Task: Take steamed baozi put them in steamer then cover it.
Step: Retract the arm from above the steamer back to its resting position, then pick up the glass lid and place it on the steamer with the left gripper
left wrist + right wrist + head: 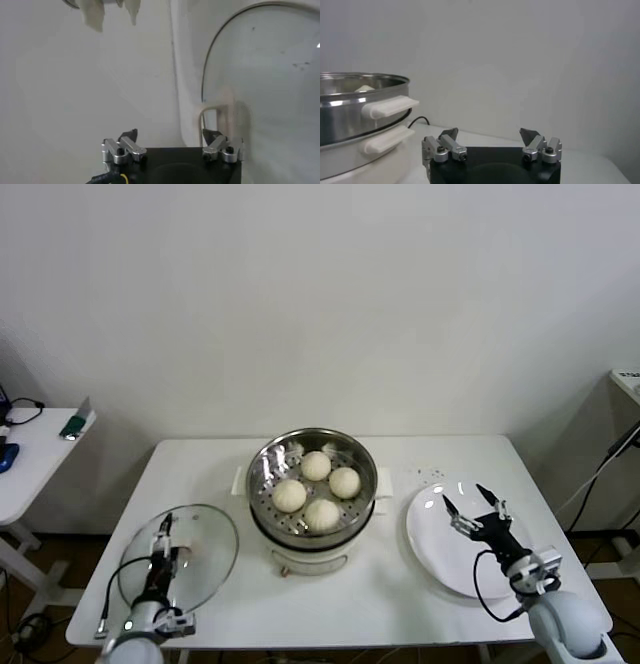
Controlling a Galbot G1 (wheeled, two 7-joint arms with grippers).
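Note:
Several cream-white steamed baozi [317, 465] lie on the perforated tray inside the shiny steamer [268, 469] at the middle of the table. The steamer stands uncovered. Its round glass lid [205, 569] lies flat on the table to the left. My left gripper [165, 536] hangs open just over the lid. In the left wrist view the lid's cream handle [222, 107] stands close ahead of one finger of the left gripper [170, 136]. My right gripper [463, 496] hovers open and empty over the white plate [440, 554]; in its own view the right gripper [489, 134] has the steamer [355, 115] beside it.
The plate on the right holds nothing. The white table [400, 604] ends close to both arms at the front. A side table [30, 454] with small items stands at far left, and a cable [417, 121] runs behind the steamer.

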